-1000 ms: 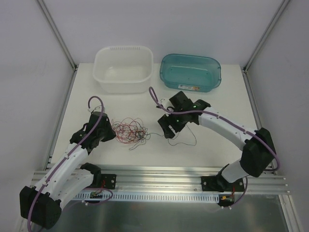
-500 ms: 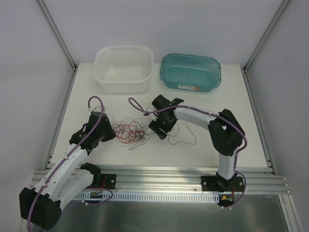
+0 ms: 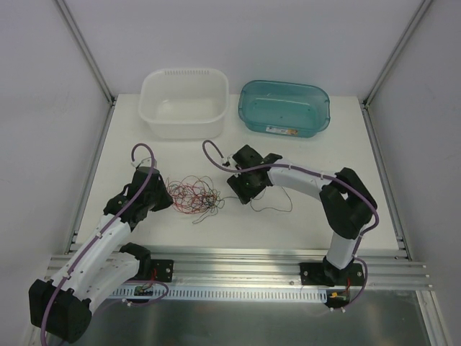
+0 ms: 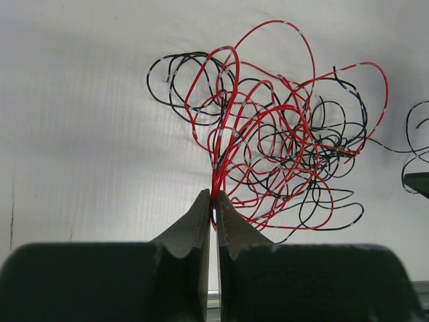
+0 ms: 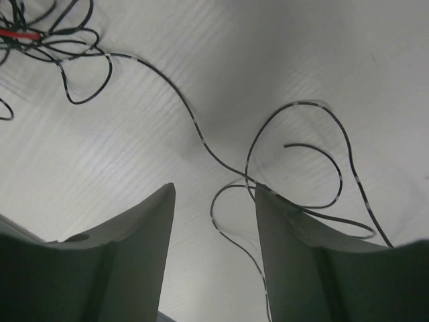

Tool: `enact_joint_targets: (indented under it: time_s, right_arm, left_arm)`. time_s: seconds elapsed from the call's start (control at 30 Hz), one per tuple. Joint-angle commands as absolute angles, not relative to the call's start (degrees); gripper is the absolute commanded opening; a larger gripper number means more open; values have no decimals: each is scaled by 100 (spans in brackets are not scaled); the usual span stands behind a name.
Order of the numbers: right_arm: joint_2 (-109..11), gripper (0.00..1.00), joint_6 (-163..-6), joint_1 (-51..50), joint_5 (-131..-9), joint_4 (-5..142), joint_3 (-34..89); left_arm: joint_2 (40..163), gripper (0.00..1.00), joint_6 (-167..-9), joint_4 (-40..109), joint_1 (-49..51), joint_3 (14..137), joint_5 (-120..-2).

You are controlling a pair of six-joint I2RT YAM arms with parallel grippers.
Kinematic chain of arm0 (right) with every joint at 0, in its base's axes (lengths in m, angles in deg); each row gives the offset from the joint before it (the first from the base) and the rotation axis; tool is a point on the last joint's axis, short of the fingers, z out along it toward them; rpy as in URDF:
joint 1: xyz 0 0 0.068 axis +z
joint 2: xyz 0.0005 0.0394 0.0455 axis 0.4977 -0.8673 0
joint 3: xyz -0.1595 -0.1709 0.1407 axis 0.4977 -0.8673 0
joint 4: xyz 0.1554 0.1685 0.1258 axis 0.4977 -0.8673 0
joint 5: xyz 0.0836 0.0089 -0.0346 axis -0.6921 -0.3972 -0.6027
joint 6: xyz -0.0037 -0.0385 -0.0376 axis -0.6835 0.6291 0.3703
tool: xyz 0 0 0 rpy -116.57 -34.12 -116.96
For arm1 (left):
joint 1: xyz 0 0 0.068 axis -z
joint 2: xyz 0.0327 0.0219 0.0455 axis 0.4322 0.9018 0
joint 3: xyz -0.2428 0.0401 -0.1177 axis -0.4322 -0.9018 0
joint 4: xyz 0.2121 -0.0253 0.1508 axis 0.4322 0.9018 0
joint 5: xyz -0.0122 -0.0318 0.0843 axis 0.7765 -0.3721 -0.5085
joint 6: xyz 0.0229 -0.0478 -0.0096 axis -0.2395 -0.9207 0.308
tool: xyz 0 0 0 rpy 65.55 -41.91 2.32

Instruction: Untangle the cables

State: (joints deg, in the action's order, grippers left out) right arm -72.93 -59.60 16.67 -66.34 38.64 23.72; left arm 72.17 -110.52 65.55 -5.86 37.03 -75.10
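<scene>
A tangle of thin red and black cables (image 3: 193, 194) lies on the white table between my two grippers. My left gripper (image 3: 167, 196) sits at the tangle's left edge. In the left wrist view it (image 4: 214, 196) is shut on a bunch of red strands, and the rest of the cables (image 4: 281, 134) fan out beyond the tips. A loose black cable (image 3: 277, 209) trails right from the tangle. My right gripper (image 3: 243, 193) hangs low over it. In the right wrist view it (image 5: 214, 191) is open, with that black strand (image 5: 194, 124) looping between the fingers and touching the right one.
A white basin (image 3: 184, 101) and a teal tub (image 3: 284, 108) stand side by side at the back of the table. An aluminium rail (image 3: 238, 263) runs along the near edge by the arm bases. Frame posts rise at the back corners.
The right arm folded its elbow and swung its gripper left toward the tangle, down over the loose black strand. Its jaws have narrowed. The left arm has stayed put.
</scene>
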Motion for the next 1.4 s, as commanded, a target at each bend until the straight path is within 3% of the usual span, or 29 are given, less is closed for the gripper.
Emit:
enact_joint_targets:
  time_s: [0.0,0.2,0.43,0.53,0.57,0.63,0.87,1.03,1.2,1.37]
  right_arm:
    - [-6519,53,-7459,1559,-6316,4901,2047]
    - [-6350,46,-9092,1453,-6025,5931,1239]
    - [-6447,36,-9869,1445,-5998,6776,825]
    - [-6517,25,-9949,1462,-6051,6829,781]
    - [-6491,14,-9957,1462,-5973,6794,755]
    - [-6351,1,-9897,1375,-5814,6715,614]
    - [-4420,1,-9300,93,-5129,5505,-1]
    - [-2678,1,-8509,-1348,-5101,4300,402]
    - [-1869,1,-7972,-2464,-5847,3402,1596]
    - [-1903,1,-7962,-2967,-7701,2917,3028]
  left_arm:
    - [7130,0,-11040,6584,-653,3702,-7581]
    - [7121,0,-11128,6576,-653,3684,-7589]
    - [7121,0,-11224,6576,-653,3675,-7607]
    - [7121,0,-11277,6576,-653,3675,-7651]
    - [7121,0,-11295,6584,-653,3675,-7703]
    - [7139,0,-11373,6645,-653,3684,-7826]
    - [7227,0,-11330,7172,-969,3948,-8679]
    - [7437,0,-11084,7217,-1294,4150,-8662]
    - [7683,0,-10917,7217,-1523,4299,-8635]
    - [8016,0,-10654,7217,-1743,4554,-8714]
